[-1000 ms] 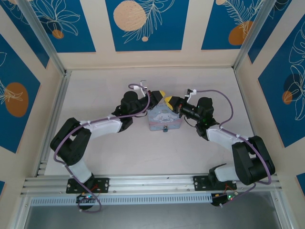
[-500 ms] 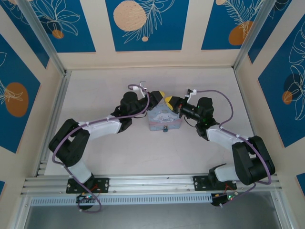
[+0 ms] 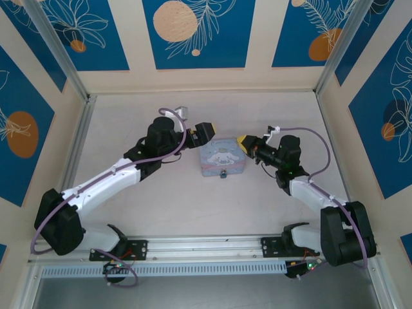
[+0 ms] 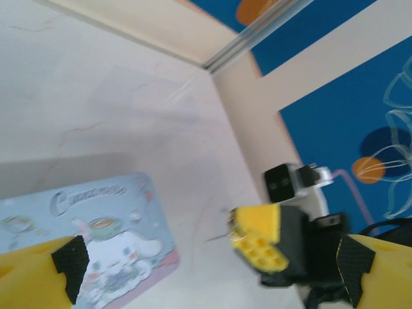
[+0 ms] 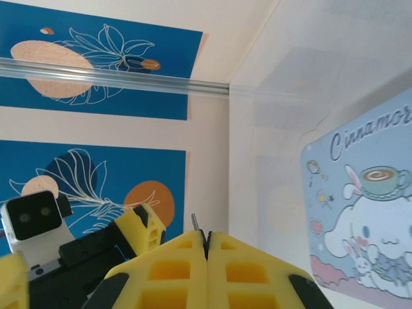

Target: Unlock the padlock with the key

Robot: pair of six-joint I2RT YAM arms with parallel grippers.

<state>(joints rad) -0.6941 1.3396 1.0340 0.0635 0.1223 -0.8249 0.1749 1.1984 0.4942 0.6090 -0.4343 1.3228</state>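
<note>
The padlock (image 3: 223, 174) is a tiny dark lock at the near edge of the pale blue cartoon tin (image 3: 222, 158). My right gripper (image 3: 243, 142) hovers just right of the tin's far right corner. In the right wrist view its yellow fingers (image 5: 244, 270) are pressed together (image 5: 206, 239), and the key (image 5: 196, 223), a thin metal sliver, sticks out from between their tips. My left gripper (image 3: 201, 134) is open above the tin's far left corner with nothing between its fingers (image 4: 38, 270). In the left wrist view, the right gripper (image 4: 257, 235) shows beside the tin (image 4: 84, 225).
The tin sits mid-table with bare pale surface all round. Blue-patterned walls and aluminium rails (image 3: 71, 161) enclose the table on three sides. Both arms reach in from the near edge, their purple cables looping above the wrists.
The left gripper has opened and drawn back to the left, its arm stretching out. The right gripper has moved a little right, away from the tin, still shut.
</note>
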